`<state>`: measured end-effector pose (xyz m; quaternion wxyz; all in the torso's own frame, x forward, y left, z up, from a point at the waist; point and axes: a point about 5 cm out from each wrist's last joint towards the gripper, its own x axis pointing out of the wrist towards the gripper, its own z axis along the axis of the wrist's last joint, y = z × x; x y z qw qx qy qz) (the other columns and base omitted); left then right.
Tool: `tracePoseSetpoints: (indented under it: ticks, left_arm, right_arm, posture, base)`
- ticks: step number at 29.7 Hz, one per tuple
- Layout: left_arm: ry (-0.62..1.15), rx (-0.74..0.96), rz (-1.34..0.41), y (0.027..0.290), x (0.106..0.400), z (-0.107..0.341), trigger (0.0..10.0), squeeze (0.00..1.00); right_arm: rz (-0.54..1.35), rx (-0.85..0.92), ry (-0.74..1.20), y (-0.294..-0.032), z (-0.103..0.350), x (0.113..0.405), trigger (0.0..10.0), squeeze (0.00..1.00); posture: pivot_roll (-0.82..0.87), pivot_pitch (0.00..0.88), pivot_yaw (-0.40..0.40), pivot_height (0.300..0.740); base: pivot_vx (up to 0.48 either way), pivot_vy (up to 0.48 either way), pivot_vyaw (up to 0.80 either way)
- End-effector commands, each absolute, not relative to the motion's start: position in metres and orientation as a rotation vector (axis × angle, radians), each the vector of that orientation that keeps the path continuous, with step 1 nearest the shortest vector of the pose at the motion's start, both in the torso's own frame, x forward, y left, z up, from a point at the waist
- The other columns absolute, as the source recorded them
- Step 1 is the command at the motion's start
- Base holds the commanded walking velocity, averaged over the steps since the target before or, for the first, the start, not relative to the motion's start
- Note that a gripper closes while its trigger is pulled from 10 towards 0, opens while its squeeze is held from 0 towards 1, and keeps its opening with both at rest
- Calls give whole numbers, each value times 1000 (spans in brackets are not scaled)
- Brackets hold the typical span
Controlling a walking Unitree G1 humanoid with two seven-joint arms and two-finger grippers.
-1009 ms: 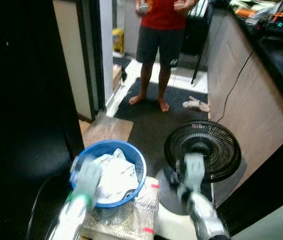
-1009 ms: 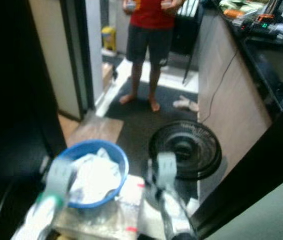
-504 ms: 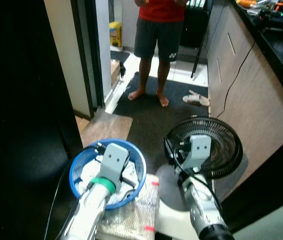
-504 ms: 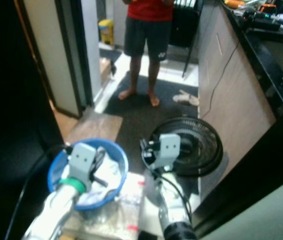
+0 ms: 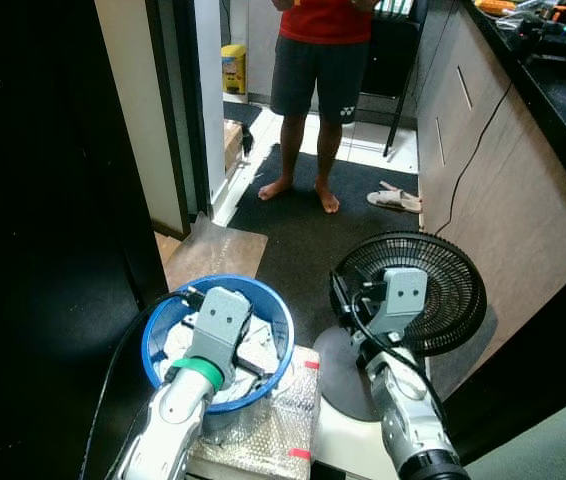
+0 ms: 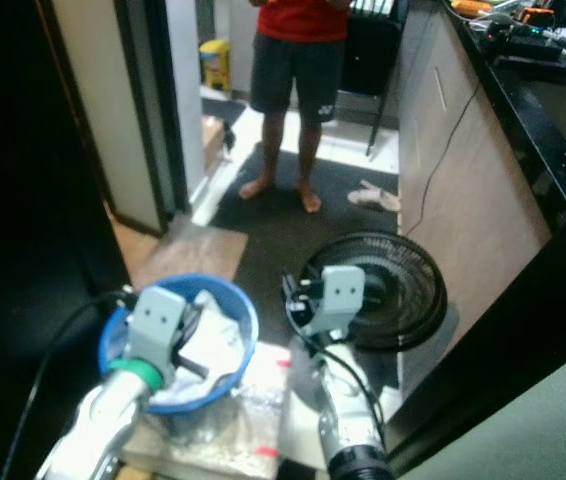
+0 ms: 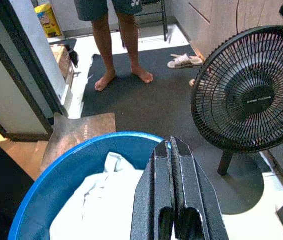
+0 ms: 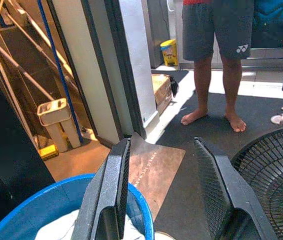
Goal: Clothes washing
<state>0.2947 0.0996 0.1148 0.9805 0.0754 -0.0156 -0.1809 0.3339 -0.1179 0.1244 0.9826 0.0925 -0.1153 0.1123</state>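
A blue basket (image 5: 273, 325) full of white clothes (image 7: 106, 200) sits on a bubble-wrapped box (image 5: 273, 425) right in front of the robot. The left gripper (image 7: 174, 175) hangs over the basket with its two black fingers pressed flat together, gripping nothing. The right gripper (image 8: 166, 185) is held beside it in front of a black floor fan (image 5: 433, 285), fingers spread wide. A barefoot person (image 5: 318, 70) in dark shorts stands on the dark mat (image 5: 293, 235) beyond, with sandals (image 5: 395, 200) nearby

- My left tool (image 7: 174, 150) has black fingers.
- Blue basket (image 5: 278, 330), white clothes (image 7: 109, 205) inside.
- Black fan (image 5: 443, 290).
- Person (image 5: 323, 60) in red shirt, dark shorts.
- Yellow container (image 5: 234, 68).
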Motion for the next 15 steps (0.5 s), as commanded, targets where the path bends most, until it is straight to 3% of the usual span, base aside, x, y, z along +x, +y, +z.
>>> tracePoseSetpoints:
  ticks: [1, 15]
  left_arm:
    - [-20, 151, -363, 101, 292, 113, 10000, 0]
    - [-2, 154, -361, 102, 290, 115, 10000, 0]
  right_arm:
    - [218, 197, -212, -119, 120, 331, 10000, 0]
    - [222, 199, -211, -118, 123, 330, 10000, 0]
  posture:
    - [52, 86, 0, 675]
    - [54, 83, 0, 645]
  base:
    - [0, 0, 0]
    - [0, 0, 0]
